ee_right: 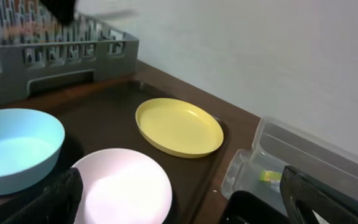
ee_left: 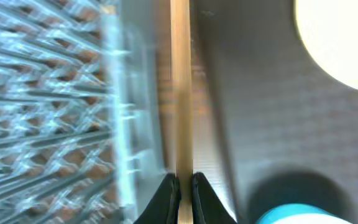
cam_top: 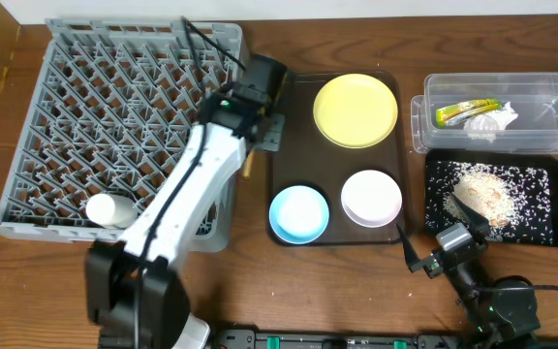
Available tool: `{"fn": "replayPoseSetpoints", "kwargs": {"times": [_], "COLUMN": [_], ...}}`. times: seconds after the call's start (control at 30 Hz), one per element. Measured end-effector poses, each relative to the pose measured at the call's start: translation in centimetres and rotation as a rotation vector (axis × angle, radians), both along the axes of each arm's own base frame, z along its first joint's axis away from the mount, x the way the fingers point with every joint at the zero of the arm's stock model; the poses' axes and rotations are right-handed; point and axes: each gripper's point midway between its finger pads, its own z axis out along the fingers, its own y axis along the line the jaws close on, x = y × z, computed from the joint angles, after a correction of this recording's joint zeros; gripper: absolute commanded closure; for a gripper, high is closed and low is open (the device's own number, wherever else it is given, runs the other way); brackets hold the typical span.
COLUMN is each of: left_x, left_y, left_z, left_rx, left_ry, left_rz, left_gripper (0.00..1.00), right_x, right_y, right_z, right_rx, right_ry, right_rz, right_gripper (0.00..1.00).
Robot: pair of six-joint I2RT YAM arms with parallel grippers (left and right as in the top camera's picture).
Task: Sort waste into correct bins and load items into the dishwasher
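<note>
On tray [cam_top: 332, 167]: 1 plate [cam_top: 356, 110], 2 bowls [cam_top: 298, 214] (blue, white).

Dark wooden table [cam_top: 356, 286] — plain white wall [ee_right: 260, 50] behind

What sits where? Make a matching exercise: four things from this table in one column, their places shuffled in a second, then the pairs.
Things
1. small white cup
2. snack wrapper
3. rice scraps
4. yellow plate

Places
A. on the brown serving tray
B. in the grey dish rack
C. in the clear tub
D. on the black tray

Pairs: 1-B, 2-C, 3-D, 4-A
</note>
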Motion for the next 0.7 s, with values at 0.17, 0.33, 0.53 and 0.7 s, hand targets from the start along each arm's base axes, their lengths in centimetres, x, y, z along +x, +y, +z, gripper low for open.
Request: {"fn": "replayPoseSetpoints", "kwargs": {"times": [0.17,0.33,0.53,0.7], "left_x": [0.0,0.3,0.0,-0.2], "left_y": [4.4,8.6,9.1,8.2], "left_z": [0.1,-2.6,-4.8,-5.0], "left_rx": [0.123,0.165,0.143,0.126], "left_ry": [0.002,0.066,0.148,0.166], "left_rz": [0.085,0.184,0.143,0.091], "left_gripper": [0.92,0.92,0.83,0.52], "right_x": [0.0,0.0,0.0,0.0], "right_y": [0.0,0.0,0.0,0.0], "right_z": [0.0,0.0,0.0,0.0], "right_rx": [0.000,0.000,0.000,0.000], "right_ry": [0.000,0.000,0.000,0.000], "right_rz": [0.000,0.000,0.000,0.000], "right_gripper": [0.01,0.01,0.01,0.01]}}
